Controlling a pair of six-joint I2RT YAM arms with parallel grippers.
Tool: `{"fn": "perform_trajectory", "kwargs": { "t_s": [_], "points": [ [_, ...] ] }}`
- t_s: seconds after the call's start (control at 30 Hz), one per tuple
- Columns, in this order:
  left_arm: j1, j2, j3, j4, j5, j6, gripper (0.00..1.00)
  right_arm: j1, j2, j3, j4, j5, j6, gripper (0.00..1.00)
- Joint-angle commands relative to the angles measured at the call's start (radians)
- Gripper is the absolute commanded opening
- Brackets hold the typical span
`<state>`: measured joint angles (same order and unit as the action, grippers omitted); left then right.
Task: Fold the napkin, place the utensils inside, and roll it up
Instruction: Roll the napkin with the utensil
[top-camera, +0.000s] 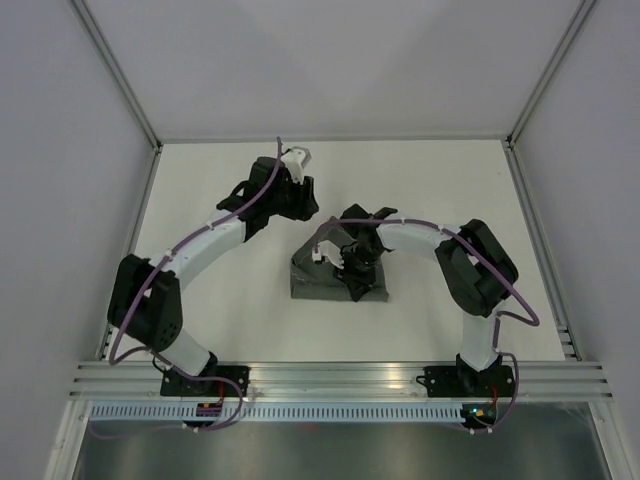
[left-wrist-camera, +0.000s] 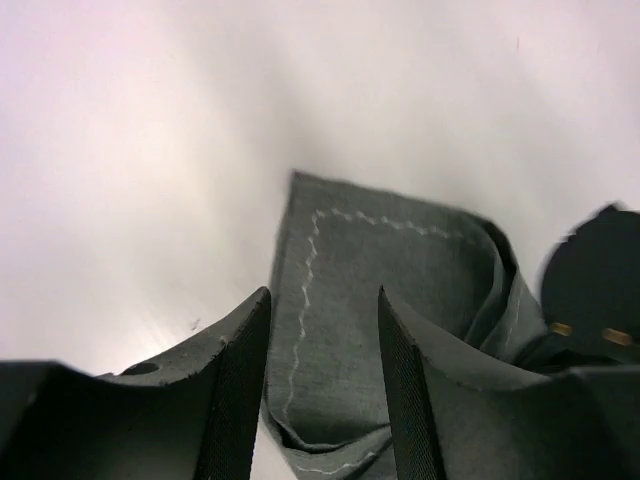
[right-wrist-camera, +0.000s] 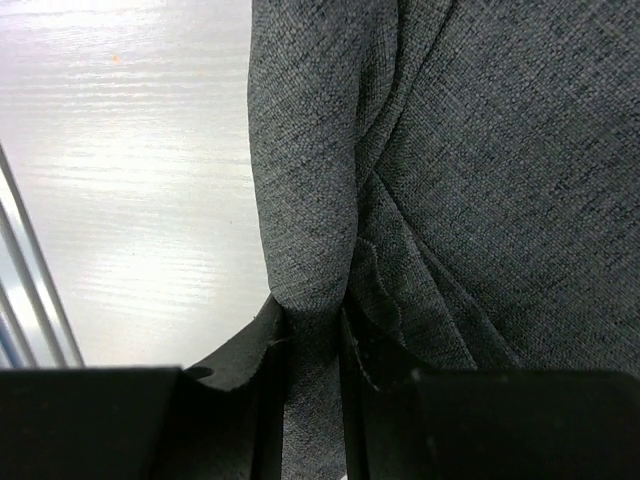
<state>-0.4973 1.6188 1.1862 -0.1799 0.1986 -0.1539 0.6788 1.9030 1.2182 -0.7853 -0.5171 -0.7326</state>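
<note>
– Looking for the napkin, where do I find it?
– It lies on the white counter, about midway between the two arms. It is dark grey and spread out, with some edges folded over.
– Is something holding it?
– Yes. The right gripper is down on the napkin, on the side toward the right arm. In the right wrist view its jaws are pressed together on one raised fold of the cloth, so it is clamped on the napkin.
– And the cloth around this fold?
– Wrinkles run from the pinched place across the grey weave. To the left of the fold the bare counter shows.
– What about the left gripper?
– In the top view it is apart from the napkin, beyond its far left corner, and does not touch it. Its jaws stand apart and nothing is between them. The gripper does not touch the counter.
– What does its camera see?
– It sees the napkin through the gap of the jaws: one corner, a pale stitched line along the hem, and layers turned over at the nearer end. At the right of the napkin a black part of the right arm shows.
– Anything else?
– A metal rail runs well apart from the napkin, on its near side, where the arm bases are bolted.
</note>
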Motion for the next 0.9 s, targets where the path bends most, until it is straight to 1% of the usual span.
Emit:
{"fn": "perform_trajectory", "kwargs": {
  "t_s": [0.0, 0.1, 0.2, 0.23, 0.27, 0.3, 0.37, 0.4, 0.43, 0.47, 0.5, 0.53, 0.6, 0.7, 0.8, 0.87],
  "points": [
    [-0.001, -0.149, -0.011, 0.046, -0.189, -0.059, 0.52, -0.011, 0.181, 0.058, -0.130, -0.009, -0.053, 0.11],
    [-0.007, -0.256, -0.068, 0.074, -0.240, -0.050, 0.53, -0.041, 0.275, 0.160, -0.244, -0.044, -0.090, 0.11],
    [-0.027, -0.379, -0.161, 0.126, -0.289, -0.035, 0.53, -0.065, 0.361, 0.258, -0.337, -0.054, -0.139, 0.10],
    [-0.033, -0.407, -0.218, 0.169, -0.301, -0.029, 0.53, -0.068, 0.384, 0.285, -0.365, -0.055, -0.154, 0.11],
    [-0.046, -0.430, -0.241, 0.174, -0.313, -0.013, 0.53, -0.073, 0.404, 0.311, -0.388, -0.057, -0.166, 0.11],
    [-0.076, -0.469, -0.261, 0.193, -0.321, 0.000, 0.53, -0.076, 0.442, 0.357, -0.423, -0.058, -0.172, 0.10],
    [-0.125, -0.496, -0.310, 0.227, -0.372, 0.057, 0.53, -0.081, 0.484, 0.426, -0.463, -0.061, -0.185, 0.11],
    [-0.186, -0.508, -0.332, 0.230, -0.433, 0.080, 0.53, -0.082, 0.520, 0.447, -0.504, -0.064, -0.200, 0.11],
    [-0.222, -0.513, -0.342, 0.234, -0.462, 0.130, 0.53, -0.084, 0.539, 0.467, -0.525, -0.064, -0.209, 0.11],
    [-0.257, -0.513, -0.353, 0.241, -0.490, 0.151, 0.53, -0.087, 0.554, 0.487, -0.541, -0.064, -0.212, 0.11],
    [-0.335, -0.516, -0.381, 0.253, -0.558, 0.186, 0.53, -0.090, 0.583, 0.516, -0.563, -0.064, -0.214, 0.11],
    [-0.369, -0.517, -0.398, 0.269, -0.579, 0.229, 0.53, -0.093, 0.594, 0.530, -0.571, -0.063, -0.212, 0.10],
    [-0.446, -0.517, -0.437, 0.292, -0.619, 0.250, 0.52, -0.104, 0.628, 0.561, -0.592, -0.064, -0.215, 0.10],
    [-0.518, -0.505, -0.477, 0.306, -0.637, 0.283, 0.53, -0.116, 0.656, 0.590, -0.608, -0.069, -0.220, 0.09],
    [-0.595, -0.458, -0.491, 0.306, -0.666, 0.321, 0.54, -0.128, 0.666, 0.600, -0.612, -0.069, -0.228, 0.10],
    [-0.645, -0.395, -0.488, 0.301, -0.668, 0.347, 0.54, -0.133, 0.674, 0.606, -0.611, -0.066, -0.228, 0.10]
  ]
}}
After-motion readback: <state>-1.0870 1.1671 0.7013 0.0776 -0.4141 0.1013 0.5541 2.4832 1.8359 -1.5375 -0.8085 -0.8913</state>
